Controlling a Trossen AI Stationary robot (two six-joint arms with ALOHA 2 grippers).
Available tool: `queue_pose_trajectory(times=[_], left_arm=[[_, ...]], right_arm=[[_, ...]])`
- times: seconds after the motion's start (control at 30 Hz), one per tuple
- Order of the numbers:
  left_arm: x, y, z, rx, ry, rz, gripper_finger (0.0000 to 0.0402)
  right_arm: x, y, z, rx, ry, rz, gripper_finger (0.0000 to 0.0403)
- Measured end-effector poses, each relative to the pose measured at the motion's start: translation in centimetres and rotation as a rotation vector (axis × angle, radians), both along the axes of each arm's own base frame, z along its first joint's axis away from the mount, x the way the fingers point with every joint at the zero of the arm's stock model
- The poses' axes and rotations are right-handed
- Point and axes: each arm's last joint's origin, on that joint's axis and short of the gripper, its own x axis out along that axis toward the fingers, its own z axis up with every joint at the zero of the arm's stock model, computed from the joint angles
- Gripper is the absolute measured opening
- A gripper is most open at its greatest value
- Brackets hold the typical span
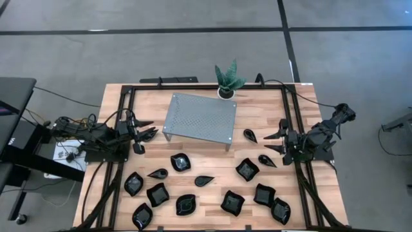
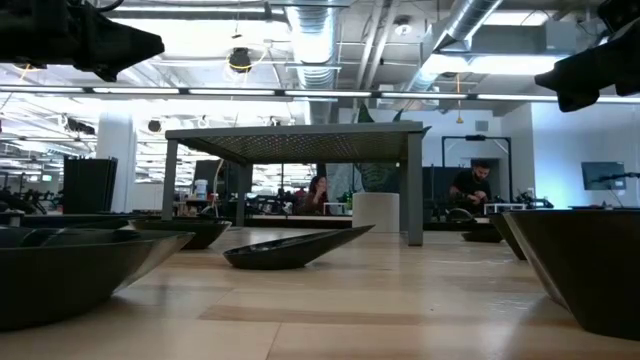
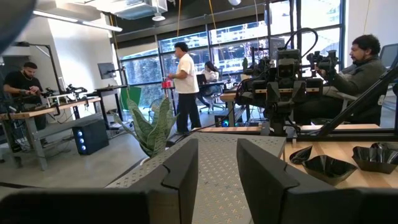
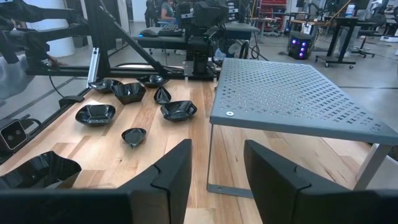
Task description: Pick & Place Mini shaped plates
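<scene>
Tabletop (image 1: 206, 161) of pale wood carrying a grey perforated stand (image 1: 200, 118) at centre and a small potted plant (image 1: 228, 80) behind it. The mini shaped plates (image 1: 212, 185), glossy black, lie scattered across the near half, in front of the stand and to its right. The left pincer (image 1: 147, 131) hovers at the left edge, fingers spread and empty, facing the stand. The right pincer (image 1: 278, 141) hovers at the right edge, likewise spread and empty, with two teardrop plates just beside it.
</scene>
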Motion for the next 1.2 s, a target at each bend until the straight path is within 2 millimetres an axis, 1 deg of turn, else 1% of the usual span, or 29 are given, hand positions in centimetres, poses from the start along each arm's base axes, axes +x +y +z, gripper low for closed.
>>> queue_pose_trajectory(times=[0.9, 1.03, 1.2], left_arm=[[0.0, 0.0, 0.0, -0.001, -0.002, 0.0, 0.0113], [-0.1, 0.1, 0.8, 0.007, -0.072, 0.008, 0.0113], [-0.7, 0.2, 2.3, -0.007, -0.223, 0.023, 0.0113]], right_arm=[[0.0, 0.0, 0.0, 0.0, 0.0, 0.0, 0.0142], [0.0, 0.0, 0.1, 0.038, -0.014, -0.004, 0.0144], [0.1, 0.1, 1.0, 0.037, -0.087, 0.002, 0.0141]])
